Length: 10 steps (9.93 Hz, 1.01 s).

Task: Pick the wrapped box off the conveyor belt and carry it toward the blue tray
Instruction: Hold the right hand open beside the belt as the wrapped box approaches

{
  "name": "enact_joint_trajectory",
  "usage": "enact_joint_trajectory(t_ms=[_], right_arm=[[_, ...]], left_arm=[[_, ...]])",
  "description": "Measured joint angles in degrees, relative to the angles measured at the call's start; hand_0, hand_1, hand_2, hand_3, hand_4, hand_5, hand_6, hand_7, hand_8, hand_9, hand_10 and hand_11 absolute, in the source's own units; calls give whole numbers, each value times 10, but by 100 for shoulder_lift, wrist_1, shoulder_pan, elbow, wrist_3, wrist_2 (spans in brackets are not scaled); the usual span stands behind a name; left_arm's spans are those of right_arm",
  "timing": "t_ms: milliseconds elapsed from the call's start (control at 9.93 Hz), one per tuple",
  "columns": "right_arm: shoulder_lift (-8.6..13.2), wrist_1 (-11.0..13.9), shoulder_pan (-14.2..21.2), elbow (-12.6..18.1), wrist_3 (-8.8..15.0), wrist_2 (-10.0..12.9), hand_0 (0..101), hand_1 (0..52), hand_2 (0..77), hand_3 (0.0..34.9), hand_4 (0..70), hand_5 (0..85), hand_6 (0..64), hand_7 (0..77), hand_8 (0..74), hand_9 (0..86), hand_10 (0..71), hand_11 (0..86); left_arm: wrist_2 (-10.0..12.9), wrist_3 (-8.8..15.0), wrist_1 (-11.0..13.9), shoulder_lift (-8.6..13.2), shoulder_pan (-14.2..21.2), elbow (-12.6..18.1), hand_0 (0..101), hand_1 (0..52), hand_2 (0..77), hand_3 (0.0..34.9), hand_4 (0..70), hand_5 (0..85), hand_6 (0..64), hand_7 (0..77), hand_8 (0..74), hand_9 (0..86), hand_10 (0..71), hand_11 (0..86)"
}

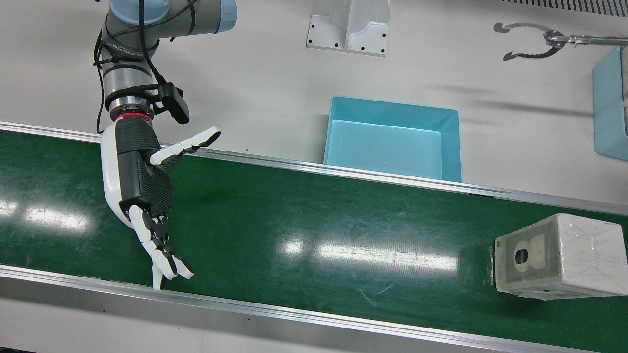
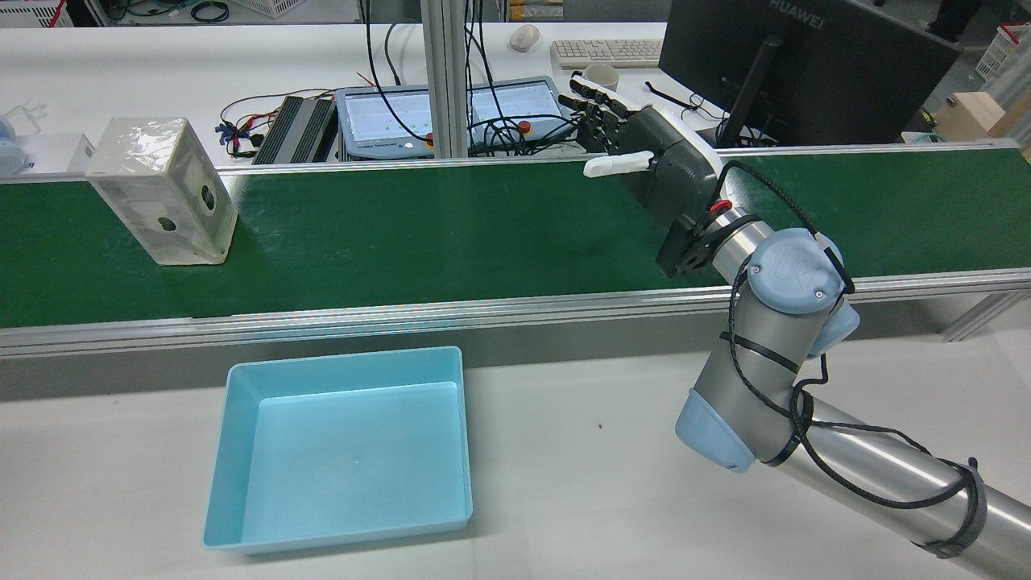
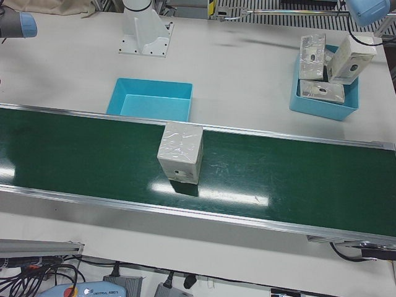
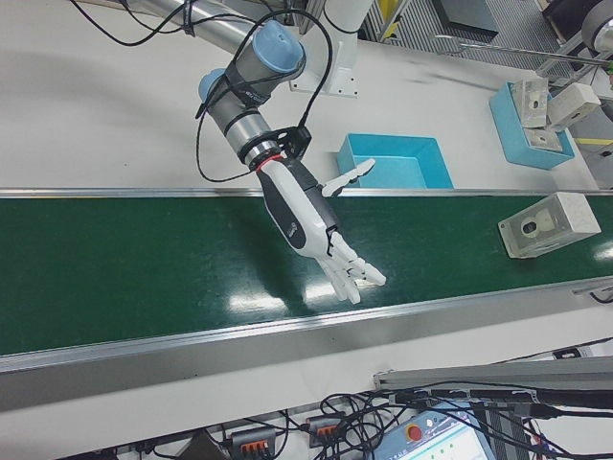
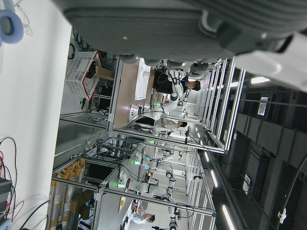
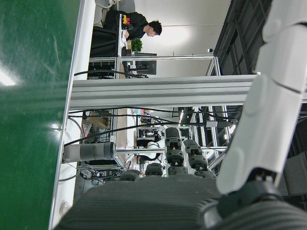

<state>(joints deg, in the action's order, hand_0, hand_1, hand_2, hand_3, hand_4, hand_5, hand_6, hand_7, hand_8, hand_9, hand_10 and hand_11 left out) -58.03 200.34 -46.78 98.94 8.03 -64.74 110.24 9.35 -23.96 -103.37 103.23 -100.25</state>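
Right robot hand hovers empty, fingers spread, over the belt; left-front and right-front views show spare boxes.

Wrapped box on the conveyor belt (blue tray beside).

I see glossy film on the wrapped box — scuffed green belt, smooth plastic blue tray.

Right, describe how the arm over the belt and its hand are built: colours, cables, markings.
The right arm has silver-grey tubes with pale blue joint caps, and black cables strapped along it. A red ring marks the wrist, where a small black camera is mounted. The right hand has a white shell with black ribbed panels and white-and-black fingers.
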Motion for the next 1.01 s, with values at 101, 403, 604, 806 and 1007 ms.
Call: enact_joint_trajectory(t_ms=[101,403,604,806,1007], right_arm=[[1,-2,4,1,-1,26,433,82,38,0,76,93,49,142,16,11,0,11],[2,-24,42,-7,9,57,432,82,38,0,76,87,49,142,27,11,0,11],[0,-63,55,-12,-5,69,432,82,38,0,76,87,49,142,27,11,0,11],[0,-78,78,-13,-14,134,437,82,27,0,87,87,55,147,27,16,0,11],[-1,-82,86,-13,-19,163,439,82,33,0,82,87,55,147,27,16,0,11]], left_arm=[[0,0,0,0,0,0,0,0,11,0,0,11,5,5,5,5,5,5],[0,0,0,0,0,0,0,0,5,0,0,11,5,5,5,5,0,5],[0,0,0,0,0,0,0,0,5,0,0,11,5,5,5,5,5,5],[0,0,0,0,0,0,0,0,5,0,0,11,5,5,5,5,5,5],[0,0,0,0,0,0,0,0,5,0,0,11,5,5,5,5,5,5]])
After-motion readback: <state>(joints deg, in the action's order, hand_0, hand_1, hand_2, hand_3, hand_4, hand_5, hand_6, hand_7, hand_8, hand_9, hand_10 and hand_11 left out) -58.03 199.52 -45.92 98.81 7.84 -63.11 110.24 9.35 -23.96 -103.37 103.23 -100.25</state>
